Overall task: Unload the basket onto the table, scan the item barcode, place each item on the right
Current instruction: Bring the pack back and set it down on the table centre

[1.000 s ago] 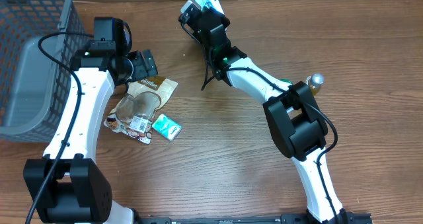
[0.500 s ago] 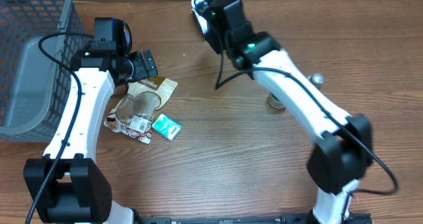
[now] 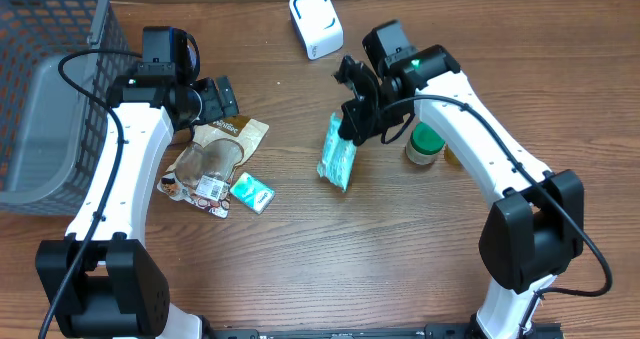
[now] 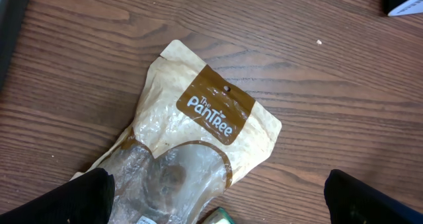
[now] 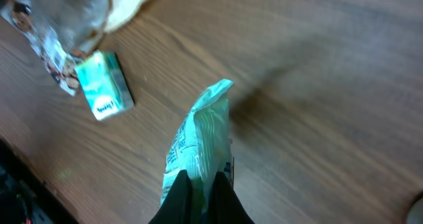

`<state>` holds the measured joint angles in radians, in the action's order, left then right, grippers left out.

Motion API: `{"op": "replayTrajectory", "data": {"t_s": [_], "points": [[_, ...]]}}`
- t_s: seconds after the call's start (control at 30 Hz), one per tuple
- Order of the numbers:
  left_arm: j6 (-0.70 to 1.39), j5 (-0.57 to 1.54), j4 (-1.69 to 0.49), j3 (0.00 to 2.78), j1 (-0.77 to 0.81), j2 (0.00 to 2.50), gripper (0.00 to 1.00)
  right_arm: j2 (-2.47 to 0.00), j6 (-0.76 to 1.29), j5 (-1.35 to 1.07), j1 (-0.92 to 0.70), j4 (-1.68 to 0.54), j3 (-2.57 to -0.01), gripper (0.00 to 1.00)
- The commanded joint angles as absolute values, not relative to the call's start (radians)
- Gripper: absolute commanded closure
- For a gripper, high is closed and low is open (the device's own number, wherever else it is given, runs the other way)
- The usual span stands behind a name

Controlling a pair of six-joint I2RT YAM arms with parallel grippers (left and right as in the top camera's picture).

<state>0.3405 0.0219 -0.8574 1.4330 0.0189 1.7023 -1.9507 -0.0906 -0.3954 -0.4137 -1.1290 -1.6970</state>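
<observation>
Transport is looking like the step in hand: the right gripper [image 5: 201,199] is pinching the top of the teal packet [image 3: 337,155], which is dangling over the table's middle, well apart from the white scanner [image 3: 315,22] standing at the far edge. The next move is calling for letting the packet go onto the table. The left gripper [image 3: 214,97] is hovering wide open, holding nothing, over the brown pouch [image 4: 198,138] toward the left edge.
</observation>
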Motion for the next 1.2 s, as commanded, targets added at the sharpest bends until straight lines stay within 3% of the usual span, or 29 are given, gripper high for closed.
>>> {"op": "replayTrajectory", "data": {"t_s": [0.0, 0.27, 0.33, 0.5, 0.53, 0.6, 0.63, 0.77, 0.97, 1.13, 1.17], "points": [[0.337, 0.019, -0.856, 1.430, 0.016, 1.713, 0.00, -1.945, -0.078, -0.381, -0.412, -1.128, -1.666, 0.96], [0.337, 0.019, -0.856, 1.430, 0.016, 1.713, 0.00, -1.946, -0.078, -0.200, -0.412, -1.110, -1.637, 0.96], [0.337, 0.019, -0.856, 1.430, 0.016, 1.713, 0.00, -1.946, -0.077, -0.184, -0.412, -1.103, -1.637, 0.87], [0.337, 0.019, -0.856, 1.430, 0.016, 1.713, 0.00, -1.947, -0.075, -0.183, -0.412, -1.097, -1.637, 0.85], [0.337, 0.019, -0.856, 1.430, 0.016, 1.713, 0.00, -1.947, -0.075, -0.183, -0.412, -1.094, -1.637, 0.78], [0.337, 0.019, -0.856, 1.430, 0.016, 1.713, 0.00, -1.947, -0.074, -0.183, -0.412, -1.082, -1.637, 0.76], [0.337, 0.019, -0.856, 1.430, 0.016, 1.713, 0.00, -1.947, -0.074, -0.182, -0.412, -1.062, -1.637, 0.59], [0.337, 0.019, -0.856, 1.430, 0.016, 1.713, 0.00, -1.947, -0.016, -0.156, -0.412, -0.982, -1.637, 0.44], [0.337, 0.019, -0.856, 1.430, 0.016, 1.713, 0.00, -1.947, 0.244, -0.158, -0.441, -0.942, -1.637, 0.51], [0.337, 0.019, -0.856, 1.430, 0.016, 1.713, 0.00, -1.947, 0.414, -0.157, -0.527, -0.959, -1.637, 0.72], [0.337, 0.019, -0.856, 1.430, 0.016, 1.713, 0.00, -1.947, 0.425, -0.158, -0.542, -0.953, -1.637, 0.72]]}}
